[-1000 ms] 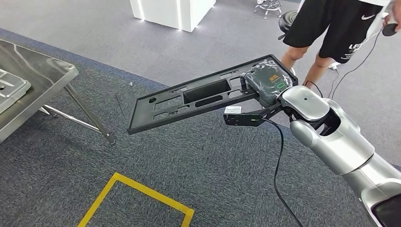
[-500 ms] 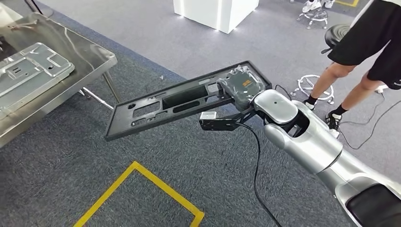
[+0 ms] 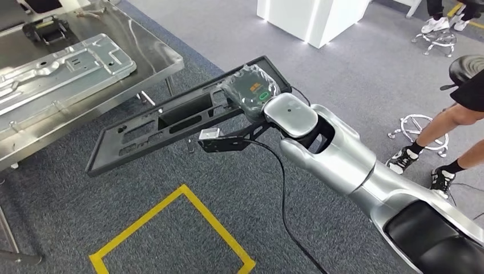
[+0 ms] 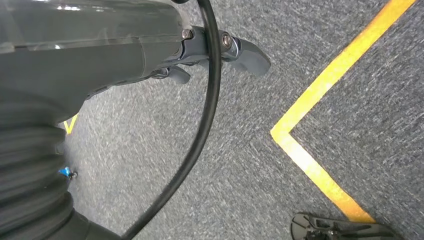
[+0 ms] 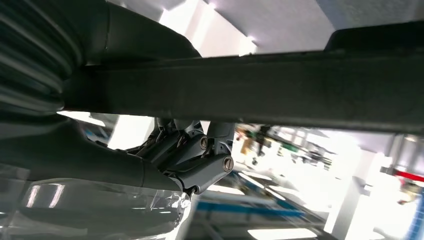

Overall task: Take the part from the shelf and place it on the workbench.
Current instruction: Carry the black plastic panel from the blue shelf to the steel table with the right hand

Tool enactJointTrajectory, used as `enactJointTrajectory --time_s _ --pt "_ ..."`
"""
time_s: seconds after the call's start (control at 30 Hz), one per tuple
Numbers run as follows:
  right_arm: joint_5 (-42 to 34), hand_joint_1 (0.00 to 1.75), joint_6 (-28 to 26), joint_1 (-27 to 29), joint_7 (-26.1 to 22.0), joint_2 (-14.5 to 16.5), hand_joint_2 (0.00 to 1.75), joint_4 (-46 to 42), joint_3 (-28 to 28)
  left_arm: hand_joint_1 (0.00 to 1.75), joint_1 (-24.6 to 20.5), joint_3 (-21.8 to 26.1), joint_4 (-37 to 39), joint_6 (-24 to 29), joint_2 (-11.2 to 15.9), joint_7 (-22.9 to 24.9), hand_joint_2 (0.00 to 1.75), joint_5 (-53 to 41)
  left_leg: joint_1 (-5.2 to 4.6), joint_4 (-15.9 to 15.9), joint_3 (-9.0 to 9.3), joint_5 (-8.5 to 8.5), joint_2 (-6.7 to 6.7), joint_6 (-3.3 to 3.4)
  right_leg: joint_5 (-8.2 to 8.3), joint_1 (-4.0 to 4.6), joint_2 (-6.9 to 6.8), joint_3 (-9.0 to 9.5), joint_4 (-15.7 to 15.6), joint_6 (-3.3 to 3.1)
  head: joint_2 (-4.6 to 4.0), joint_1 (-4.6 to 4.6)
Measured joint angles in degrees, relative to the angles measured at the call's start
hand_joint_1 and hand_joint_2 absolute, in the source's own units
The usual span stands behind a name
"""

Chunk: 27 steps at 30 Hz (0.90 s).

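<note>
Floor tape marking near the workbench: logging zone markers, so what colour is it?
Yellow floor tape; head view shows it best.

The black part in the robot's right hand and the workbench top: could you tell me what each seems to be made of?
The black part looks like moulded plastic: matt, uniformly dark, with crisp rectangular cutouts, though coated metal cannot be ruled out. It is held by the right hand. The workbench top looks like stainless steel: silvery, brushed, with blurred reflections.

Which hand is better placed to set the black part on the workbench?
Right. The right hand already holds the black part near the workbench; the left hand hangs over the floor.
</note>
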Motion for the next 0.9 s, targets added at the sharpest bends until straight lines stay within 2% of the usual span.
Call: enactJointTrajectory --time_s 0.07,0.1,0.13,0.2,0.23,0.27,0.3,0.33,0.37,0.43,0.47,0.5,0.57,0.6,0.63,0.67,0.7,0.73,0.77,0.8,0.83,0.87,0.9 --pt "0.2 1.75 0.5 -0.7 0.2 1.8 1.75 0.7 0.9 0.00 0.1 0.0 0.0 0.0 0.0 0.0 1.75 -0.2 0.06 -0.1 0.09 -0.15 -1.33 0.85 -0.60 0.03 -0.76 0.39 0.1 0.53 0.00 0.01" --pt "0.2 1.75 0.6 -0.9 0.2 2.5 1.75 1.0 1.3 0.00 0.1 0.0 0.0 0.1 0.1 0.0 1.75 -0.2 0.13 -0.2 0.24 -0.19 -1.97 1.21 -1.17 -0.14 -0.17 0.35 0.7 0.78 0.00 0.01" --pt "0.2 1.75 0.7 -1.0 0.3 3.1 1.75 1.4 1.7 0.00 0.1 0.0 0.0 0.1 0.1 0.0 1.75 -0.3 0.22 -0.3 0.38 -0.19 -2.54 1.62 -2.24 -0.33 1.06 -0.32 2.3 0.97 0.00 0.02" --pt "0.2 1.75 0.8 -1.2 0.4 3.7 1.75 2.1 2.4 0.00 -0.2 0.0 0.0 0.2 0.1 0.0 1.75 -0.3 0.26 -0.4 0.48 -0.21 -3.81 2.18 -5.46 -0.53 4.09 -3.70 9.0 1.04 0.00 0.02" --pt "0.2 1.75 0.7 -1.3 0.5 3.9 1.75 2.5 2.7 0.00 -0.3 0.0 0.0 0.3 0.1 -0.1 1.75 -0.3 0.23 -0.3 0.49 -0.24 -4.57 2.36 -6.92 -0.53 4.87 -6.01 13.1 0.99 0.00 0.02" --pt "0.2 1.75 0.7 -1.2 0.6 3.9 1.75 2.9 3.1 0.00 -0.4 0.0 0.0 0.3 0.1 -0.1 1.75 -0.3 0.19 -0.3 0.54 -0.28 -5.45 2.42 -7.50 -0.53 5.20 -7.90 16.0 0.91 0.00 0.02" --pt "0.2 1.75 0.7 -1.2 0.6 4.0 1.75 3.2 3.4 0.00 -0.4 0.0 0.0 0.3 0.1 -0.1 1.75 -0.3 0.14 -0.3 0.63 -0.31 -6.33 2.46 -7.08 -0.51 5.34 -9.03 17.3 0.79 0.00 0.02" --pt "0.2 1.75 0.7 -1.2 0.6 4.0 1.75 3.5 3.7 0.00 -0.3 0.0 0.0 0.3 0.1 -0.1 1.75 -0.3 0.09 -0.3 0.77 -0.36 -7.21 2.47 -5.44 -0.47 5.51 -9.01 16.1 0.56 0.00 0.02" --pt "0.2 1.75 0.7 -1.2 0.6 4.1 1.75 3.7 3.9 0.00 -0.1 0.0 0.0 0.4 0.1 -0.1 1.75 -0.3 0.05 -0.3 0.93 -0.41 -8.07 2.43 -2.89 -0.38 5.99 -7.91 12.8 0.21 0.00 0.02" --pt "0.1 1.75 0.7 -1.5 0.6 4.2 1.75 4.1 4.2 0.00 0.0 0.0 0.0 0.4 -0.1 -0.1 1.75 -0.3 0.04 -0.2 1.00 -0.52 -9.58 2.24 1.36 -0.33 8.30 -4.94 4.8 -0.58 0.00 0.01" --pt "0.0 1.75 0.6 -1.7 0.6 4.2 1.75 4.2 4.3 0.00 0.0 0.0 0.0 0.4 -0.1 -0.1 1.75 -0.3 0.10 -0.2 0.85 -0.53 -10.20 2.03 2.39 -0.32 9.20 -3.95 2.2 -0.77 0.00 0.01" --pt "0.0 1.75 0.6 -1.9 0.6 4.2 1.75 4.2 4.4 0.00 0.0 0.0 0.0 0.4 -0.1 -0.1 1.75 -0.3 0.23 -0.2 0.66 -0.50 -10.73 1.75 2.53 -0.27 9.66 -3.54 1.0 -0.85 0.00 0.01" --pt "-0.2 1.75 0.6 -2.2 0.6 4.5 1.75 4.3 4.5 0.00 0.2 0.0 0.0 0.4 -0.1 -0.1 1.75 -0.3 0.43 -0.4 0.46 -0.40 -11.68 1.02 2.52 -0.22 8.75 -3.24 0.6 -0.89 0.00 0.01" --pt "-0.2 1.75 0.6 -2.3 0.5 4.7 1.75 4.4 4.5 0.00 0.4 0.0 0.0 0.4 -0.1 -0.1 1.75 -0.2 0.41 -0.3 0.42 -0.51 -11.17 0.70 2.59 -0.29 8.18 -2.94 0.2 -1.06 0.00 0.01" --pt "-0.2 1.75 0.6 -2.3 0.5 4.9 1.75 4.4 4.6 0.00 0.5 0.0 0.0 0.4 0.0 -0.1 1.75 -0.2 0.30 0.3 0.22 -0.94 -9.92 0.44 2.67 -0.45 7.63 -2.60 -0.2 -1.27 0.00 0.01" --pt "-0.3 1.75 0.6 -2.4 0.5 5.0 1.75 4.4 4.7 0.00 0.5 0.0 0.0 0.4 0.0 0.0 1.75 -0.2 0.21 2.2 -0.61 -2.05 -8.10 0.19 2.72 -0.58 6.94 -2.23 -0.6 -1.51 0.00 0.01" --pt "-0.3 1.75 0.6 -2.5 0.5 5.1 1.75 4.4 4.7 0.00 0.4 0.0 0.0 0.4 0.0 0.0 1.75 -0.2 0.27 5.0 -1.95 -3.52 -6.16 -0.05 2.67 -0.55 6.26 -1.94 -0.7 -1.70 0.00 0.01" --pt "-0.4 1.75 0.6 -2.6 0.5 5.1 1.75 4.4 4.8 0.00 0.3 0.0 0.0 0.4 0.1 0.0 1.75 -0.1 0.40 8.7 -3.74 -5.16 -5.01 -0.33 2.54 -0.52 5.50 -1.77 -0.8 -1.85 0.00 0.01" --pt "-0.5 1.75 0.6 -2.6 0.5 5.1 1.75 4.4 4.9 0.00 0.2 0.0 0.0 0.4 0.1 0.1 1.75 -0.1 0.61 12.2 -5.55 -6.43 -4.42 -0.62 2.39 -0.50 4.68 -1.64 -0.8 -1.89 0.00 0.01" --pt "-0.6 1.75 0.7 -2.6 0.4 5.1 1.75 4.4 5.1 0.00 0.2 0.0 0.0 0.4 0.0 0.1 1.75 -0.1 0.81 14.1 -6.56 -6.67 -4.20 -0.86 2.22 -0.50 3.94 -1.52 -0.7 -1.83 0.00 0.01" --pt "-0.7 1.75 0.7 -2.6 0.3 5.1 1.75 4.4 5.2 0.00 0.2 0.0 0.0 0.4 0.0 0.2 1.75 0.0 1.01 13.9 -6.58 -5.91 -3.97 -1.08 2.03 -0.53 3.21 -1.39 -0.7 -1.74 0.00 0.01" --pt "-0.8 1.75 0.8 -2.5 0.2 5.1 1.75 4.4 5.3 0.00 0.3 0.0 0.0 0.4 0.0 0.2 1.75 0.0 1.17 11.7 -5.50 -4.32 -3.57 -1.25 1.81 -0.57 2.56 -1.23 -0.6 -1.57 0.00 0.01" --pt "-0.9 1.75 0.8 -2.5 0.1 5.1 1.75 4.3 5.3 0.00 0.4 0.0 0.0 0.4 0.1 0.3 1.75 0.0 1.25 7.8 -3.55 -2.41 -2.66 -1.39 1.52 -0.62 1.88 -1.00 -0.4 -1.33 0.00 0.01"
